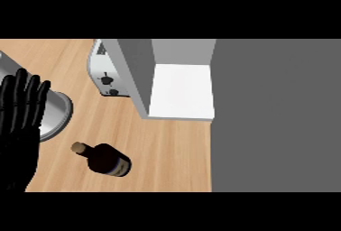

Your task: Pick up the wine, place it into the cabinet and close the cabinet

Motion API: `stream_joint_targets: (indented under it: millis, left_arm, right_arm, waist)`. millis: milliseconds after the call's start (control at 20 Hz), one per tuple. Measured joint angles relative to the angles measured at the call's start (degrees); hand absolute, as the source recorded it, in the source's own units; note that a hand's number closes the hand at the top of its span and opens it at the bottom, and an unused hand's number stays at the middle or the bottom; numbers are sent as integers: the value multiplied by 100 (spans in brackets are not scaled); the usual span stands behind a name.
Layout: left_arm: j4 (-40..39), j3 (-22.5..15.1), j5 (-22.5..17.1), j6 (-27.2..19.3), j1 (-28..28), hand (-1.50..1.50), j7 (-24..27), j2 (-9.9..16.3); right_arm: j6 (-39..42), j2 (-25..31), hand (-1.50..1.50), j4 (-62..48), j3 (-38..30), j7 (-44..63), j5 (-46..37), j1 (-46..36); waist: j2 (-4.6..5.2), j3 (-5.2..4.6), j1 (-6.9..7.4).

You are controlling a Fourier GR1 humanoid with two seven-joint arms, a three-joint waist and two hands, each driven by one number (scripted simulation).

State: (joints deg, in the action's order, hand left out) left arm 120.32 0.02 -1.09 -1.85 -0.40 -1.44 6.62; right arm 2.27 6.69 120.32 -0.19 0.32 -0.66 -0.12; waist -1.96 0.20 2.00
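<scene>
No readable label on the wine bottle. Left hand stood at the view's left edge, fingers straight and up, holding nothing. Bottle stood on the wooden counter just right of that hand, apart from it, below the open cabinet and toaster.

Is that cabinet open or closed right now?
Open. The cabinet shows its white inside shelf, with the grey door swung out on the right.
</scene>
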Motion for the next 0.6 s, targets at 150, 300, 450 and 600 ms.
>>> stream_joint_targets:
  millis: [150,300,450,600]
  left_arm:
    - [236,71,-265,159,94,-150,-1,22]
    - [526,88,-800,466,288,-150,-51,46]
    - [526,-208,-1507,499,580,-150,-570,-260]
    - [962,-298,-2065,428,966,-150,-1131,-344]
  right_arm:
    - [98,-10,-150,156,26,-39,83,100]
    - [226,-1,-150,509,-2,-158,219,532]
    - [597,-12,-150,513,356,142,695,780]
    - [825,47,-150,952,619,564,1086,1229]
  waist:
    - [97,-11,-99]
    - [136,-16,-164]
    - [155,-19,-162]
    - [142,-20,-176]
